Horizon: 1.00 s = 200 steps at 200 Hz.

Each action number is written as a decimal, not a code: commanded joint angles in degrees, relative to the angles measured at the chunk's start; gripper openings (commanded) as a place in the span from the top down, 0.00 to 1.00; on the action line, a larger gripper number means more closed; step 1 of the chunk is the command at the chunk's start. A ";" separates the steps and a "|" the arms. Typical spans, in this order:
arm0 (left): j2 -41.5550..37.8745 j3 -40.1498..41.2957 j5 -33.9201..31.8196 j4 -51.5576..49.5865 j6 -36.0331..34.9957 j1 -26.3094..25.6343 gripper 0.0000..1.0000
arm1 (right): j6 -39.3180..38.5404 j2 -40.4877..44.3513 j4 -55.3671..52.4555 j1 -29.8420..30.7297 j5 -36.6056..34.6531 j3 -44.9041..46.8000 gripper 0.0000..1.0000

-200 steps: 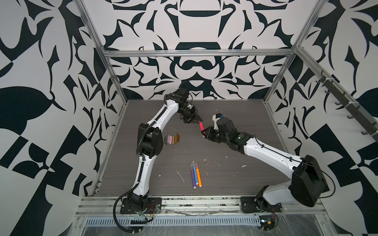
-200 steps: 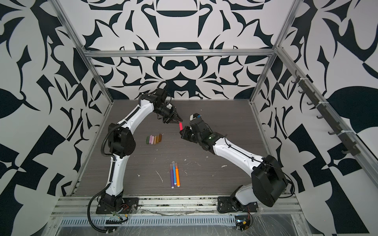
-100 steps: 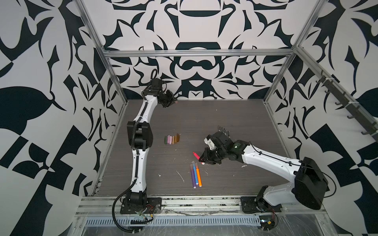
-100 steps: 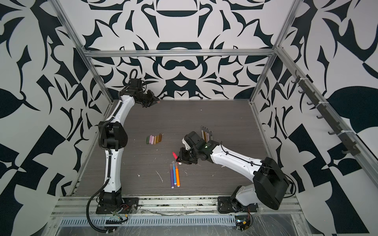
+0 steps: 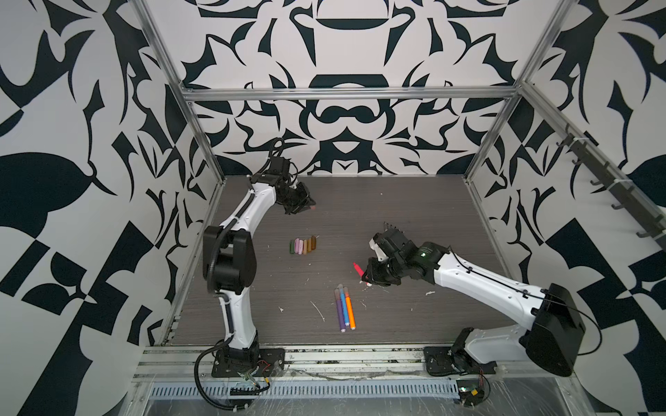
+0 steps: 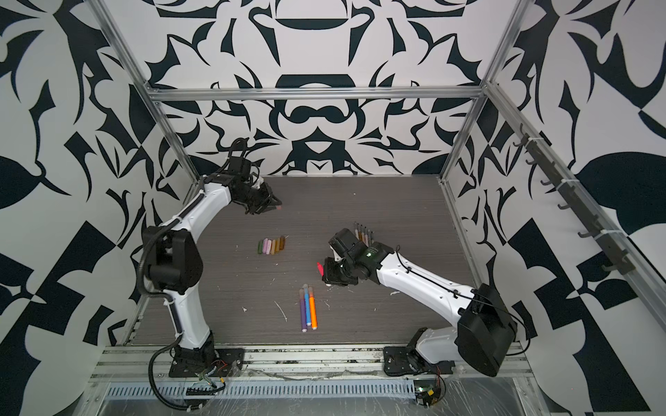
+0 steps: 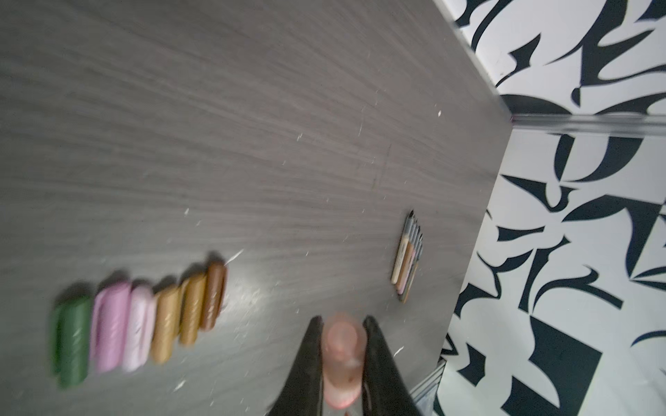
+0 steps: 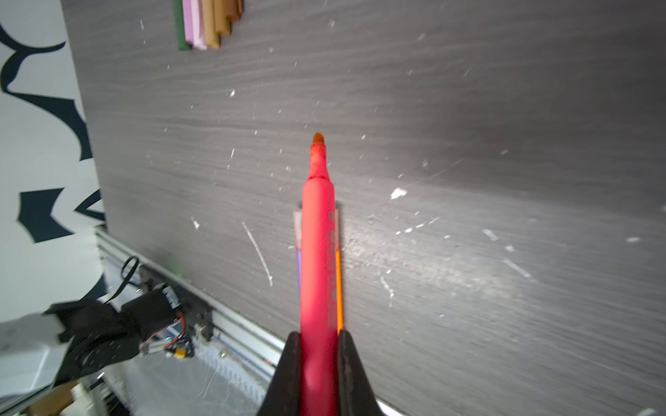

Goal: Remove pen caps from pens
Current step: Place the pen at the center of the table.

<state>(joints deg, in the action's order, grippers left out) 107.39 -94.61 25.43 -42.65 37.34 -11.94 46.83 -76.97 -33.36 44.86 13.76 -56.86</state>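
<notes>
My left gripper hovers at the back left, shut on a translucent pinkish pen cap that fills the gap between its fingers. The right gripper is low over mid-table, shut on an uncapped pink-red pen whose bare tip points away from it. In front of that pen lie the purple, blue and orange pens. Several loose pen caps, olive, pink, tan and brown, sit in a row left of centre.
A bundle of thin muted pens lies just behind the right wrist, mostly hidden by it in a top view. White flecks of debris are scattered over the grey table. Patterned walls and metal frame posts enclose the table.
One second ago both grippers met at the pen near the back. They pulled apart; the left swung to the back corner with the cap and has come forward again, the right lowered the pen.
</notes>
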 commanded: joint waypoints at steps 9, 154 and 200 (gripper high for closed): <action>-9.96 10.74 -5.60 -6.11 -8.18 -0.74 1.00 | -4.03 0.03 -1.73 -0.89 -8.60 -2.57 1.00; -14.92 29.67 -15.03 -9.87 -11.54 -8.70 1.00 | -13.07 -9.16 9.63 -1.66 -28.60 4.53 1.00; -12.18 31.26 -16.29 -7.99 -11.50 -9.48 1.00 | -11.58 -11.05 12.57 -1.65 -26.44 6.76 1.00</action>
<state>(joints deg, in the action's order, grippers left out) 93.80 -64.31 10.28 -50.61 25.93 -21.06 34.68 -87.79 -23.46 43.22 -13.06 -50.28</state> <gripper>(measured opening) 0.180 0.154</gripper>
